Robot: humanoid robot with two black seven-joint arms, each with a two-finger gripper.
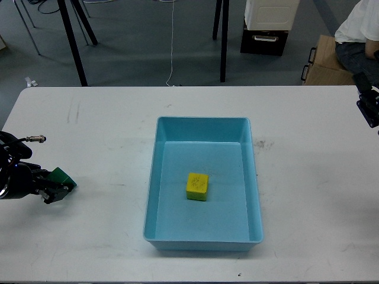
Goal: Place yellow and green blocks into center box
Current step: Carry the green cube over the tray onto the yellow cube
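Observation:
A yellow block (197, 186) lies inside the light blue box (255, 177) at the table's center. A green block (60, 176) is at the far left of the white table, held between the fingers of my left gripper (58, 188), which is shut on it, slightly tilted and seemingly just off the surface. My right gripper (368, 107) is at the far right edge, dark and partly cut off; its fingers cannot be told apart.
The white table (106, 136) spans the view. Beyond its far edge are black stand legs (72, 41), a white-and-black case (267, 23), a cardboard box (323, 62) and a seated person (358, 29).

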